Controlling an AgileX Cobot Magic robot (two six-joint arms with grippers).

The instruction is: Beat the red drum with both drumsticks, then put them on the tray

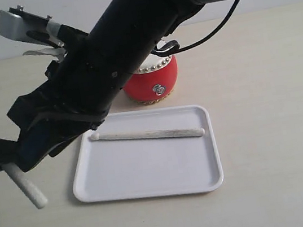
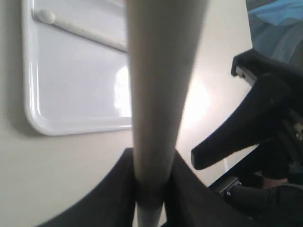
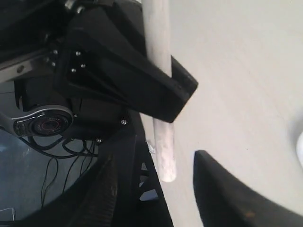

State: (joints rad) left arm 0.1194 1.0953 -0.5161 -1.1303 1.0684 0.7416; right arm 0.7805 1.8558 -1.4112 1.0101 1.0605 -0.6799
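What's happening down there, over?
Left hand gripping one slim pale wooden drumstick. Right hand open near it. Other drumstick lies in flat white plastic tray.

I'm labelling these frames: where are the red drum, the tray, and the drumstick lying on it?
red drum (image 1: 160,78), exterior view, red side wall.
tray (image 1: 148,171), exterior view, bare floor.
drumstick (image 1: 149,133), exterior view, middle of shaft.

Left end effector (image 3: 163,101) clamps 1 pale drumstick (image 3: 158,42) above the table (image 3: 236,71). Stick's free end hangs just beyond the right end effector's (image 3: 177,203) fingers (image 3: 227,198); those stand apart, gripping nothing. Cables (image 3: 61,156) behind.
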